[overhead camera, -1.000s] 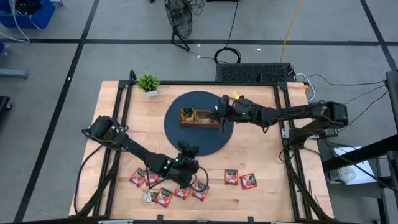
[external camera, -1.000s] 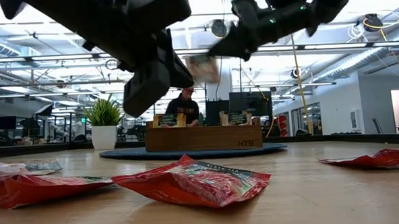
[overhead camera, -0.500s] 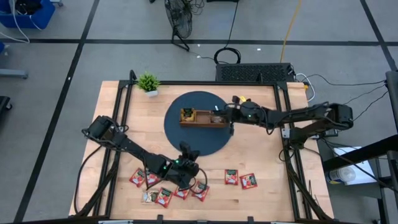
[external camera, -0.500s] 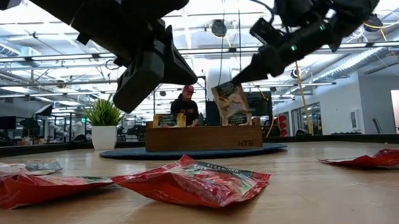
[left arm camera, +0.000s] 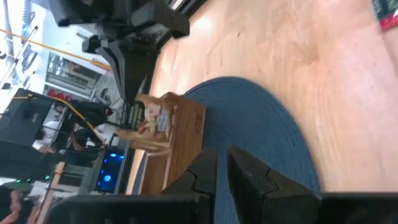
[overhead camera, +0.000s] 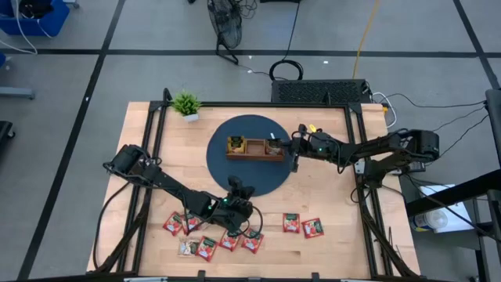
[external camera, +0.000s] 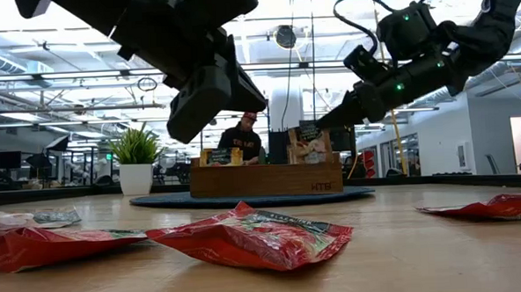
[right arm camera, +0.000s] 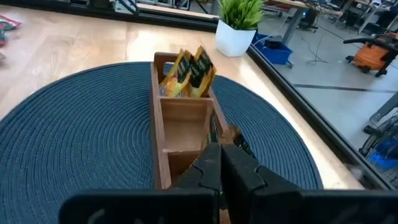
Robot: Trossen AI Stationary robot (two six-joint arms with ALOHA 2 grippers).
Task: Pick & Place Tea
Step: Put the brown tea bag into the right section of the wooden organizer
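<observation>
A tea sachet (external camera: 310,145) stands upright in the right-hand end compartment of the wooden tray (overhead camera: 255,150), just right of centre in the low view, with the right gripper (external camera: 323,122) at its top edge; its fingers come together down at the sachet in the right wrist view (right arm camera: 219,138), pinching it. Yellow-green sachets (overhead camera: 235,143) stand in the tray's opposite end compartment, at the left end in the high view. The tray sits on a round dark blue mat (overhead camera: 235,176) in the upper middle of the table (overhead camera: 329,196). More tea lies flat along the lower edge of the table in the high view: a cluster of red sachets (overhead camera: 174,224) at lower left, and two red sachets (overhead camera: 291,223) lower right of centre. The left gripper (overhead camera: 239,190) hangs above the table just over that lower-left cluster, at the mat's lower edge; in the left wrist view its fingers (left arm camera: 245,171) are pressed nearly together with nothing between them. A small potted plant (overhead camera: 186,104) stands at the table's upper left corner.
</observation>
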